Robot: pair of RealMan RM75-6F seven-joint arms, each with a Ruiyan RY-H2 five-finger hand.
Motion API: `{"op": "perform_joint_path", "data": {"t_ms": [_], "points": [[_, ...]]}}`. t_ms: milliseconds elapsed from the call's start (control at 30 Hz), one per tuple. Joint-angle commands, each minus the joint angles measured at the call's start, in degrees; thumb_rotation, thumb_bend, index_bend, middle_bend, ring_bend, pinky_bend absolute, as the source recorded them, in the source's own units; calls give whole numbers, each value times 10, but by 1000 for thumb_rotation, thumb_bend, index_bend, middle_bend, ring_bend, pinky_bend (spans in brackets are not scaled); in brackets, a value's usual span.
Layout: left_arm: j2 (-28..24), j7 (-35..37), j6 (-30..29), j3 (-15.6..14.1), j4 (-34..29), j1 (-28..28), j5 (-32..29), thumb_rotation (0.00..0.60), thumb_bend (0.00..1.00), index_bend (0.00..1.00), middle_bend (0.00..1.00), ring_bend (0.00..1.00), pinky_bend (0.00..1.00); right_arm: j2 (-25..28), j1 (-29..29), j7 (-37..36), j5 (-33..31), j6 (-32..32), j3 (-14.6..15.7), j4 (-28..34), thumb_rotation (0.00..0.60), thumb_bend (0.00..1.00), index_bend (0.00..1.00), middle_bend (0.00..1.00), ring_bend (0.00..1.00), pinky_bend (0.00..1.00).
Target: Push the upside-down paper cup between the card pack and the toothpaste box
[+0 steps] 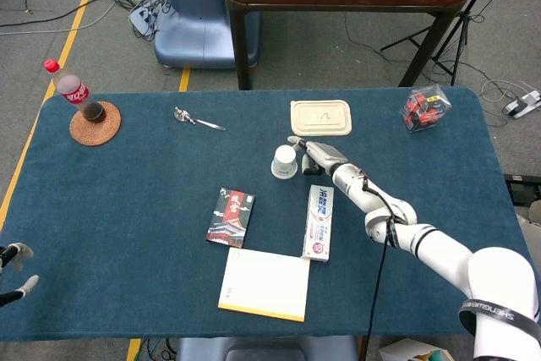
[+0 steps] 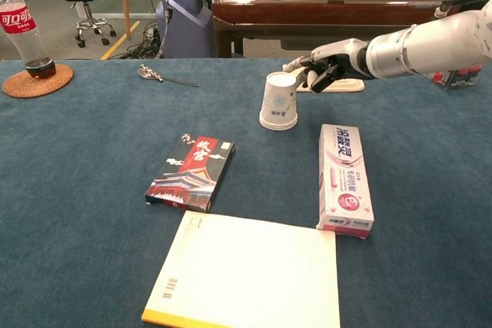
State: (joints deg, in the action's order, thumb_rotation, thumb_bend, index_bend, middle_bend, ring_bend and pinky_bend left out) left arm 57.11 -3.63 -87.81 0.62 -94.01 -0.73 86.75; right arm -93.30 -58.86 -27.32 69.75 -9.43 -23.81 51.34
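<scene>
The upside-down white paper cup (image 1: 285,161) (image 2: 278,101) stands on the blue table, farther back than the gap between the card pack (image 1: 231,217) (image 2: 191,173) and the toothpaste box (image 1: 319,221) (image 2: 344,178). My right hand (image 1: 320,155) (image 2: 328,63) is just behind and to the right of the cup. Its fingers are curled and hold nothing, and one fingertip is close to the cup's upper edge. My left hand (image 1: 13,270) shows only at the table's near left edge, fingers apart and empty.
A yellow-edged notepad (image 1: 265,284) (image 2: 250,274) lies in front of the pack and box. A lidded food tray (image 1: 321,117) sits behind the right hand. Also on the table are a spoon (image 1: 194,118) (image 2: 161,77), a cola bottle on a coaster (image 1: 78,95) (image 2: 24,32) and a clear box (image 1: 426,107).
</scene>
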Motion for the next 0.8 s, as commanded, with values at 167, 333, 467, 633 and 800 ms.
{"op": "perform_joint_path", "data": {"t_ms": [167, 333, 467, 633, 800], "points": [[0, -1, 2, 0, 1, 0, -1, 600, 208, 483, 584, 449, 603, -4, 3, -17, 14, -2, -4, 2, 600, 1000, 0, 172, 76, 51], [1, -2, 1, 0, 0, 0, -1, 600, 208, 483, 584, 449, 603, -2, 6, -32, 24, 4, -8, 4, 600, 1000, 0, 172, 76, 51], [1, -2, 2, 0, 0, 0, -1, 600, 207, 483, 584, 449, 603, 3, 8, -44, 31, 9, -12, 10, 600, 1000, 0, 172, 77, 56], [1, -2, 3, 0, 0, -1, -1, 600, 208, 483, 584, 449, 603, 9, 11, -55, 40, 14, -16, 19, 600, 1000, 0, 177, 82, 65], [1, -3, 2, 0, 0, -1, 0, 600, 208, 483, 584, 449, 603, 10, 12, -62, 47, 21, -16, 22, 600, 1000, 0, 187, 91, 75]]}}
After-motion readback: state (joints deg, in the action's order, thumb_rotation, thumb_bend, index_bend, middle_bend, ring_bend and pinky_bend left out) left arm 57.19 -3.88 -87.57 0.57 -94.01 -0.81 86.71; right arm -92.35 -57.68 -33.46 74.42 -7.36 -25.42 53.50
